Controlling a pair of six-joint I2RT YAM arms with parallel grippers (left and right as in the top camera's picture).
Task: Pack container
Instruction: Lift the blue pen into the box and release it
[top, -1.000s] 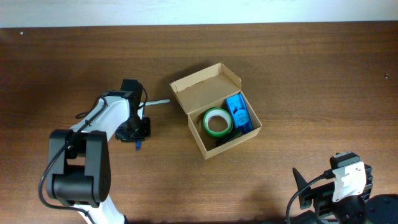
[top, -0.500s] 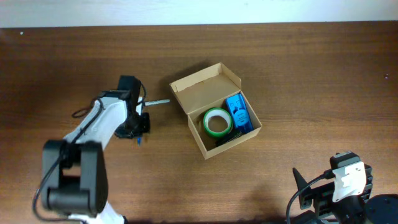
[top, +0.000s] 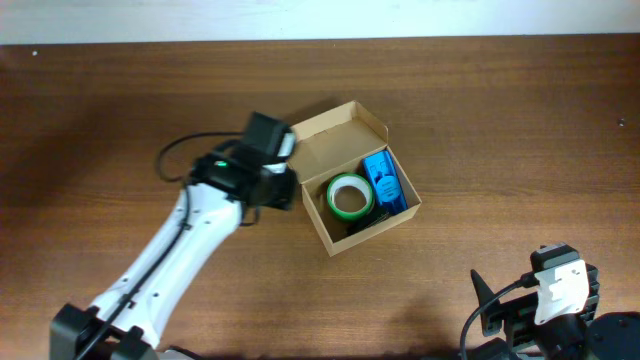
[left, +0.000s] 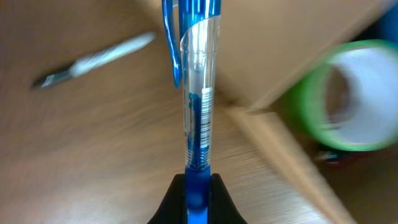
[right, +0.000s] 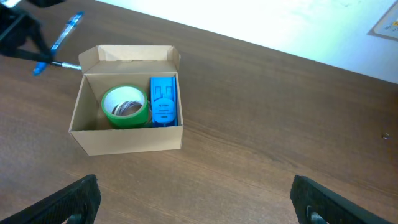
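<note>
The left arm (top: 170, 255) extends from the 7 o'clock corner toward 1 o'clock, with its wrist near mid-view. The left end effector (left: 198, 198) is clamped on a blue pen (left: 198, 93). The right arm (top: 560, 300) sits folded at 5 o'clock. The right end effector (right: 196, 208) has its fingers (right: 74, 199) spread wide.

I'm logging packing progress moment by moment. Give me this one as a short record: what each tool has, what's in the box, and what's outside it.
container: cardboard box, flap lid open
inside: green tape roll and blue case, side by side
left tool: shut on blue pen, near the box's left side, pen not yet inside
right tool: open, empty, away from the box
outside: slim grey item lying beside the box, blurred
</note>
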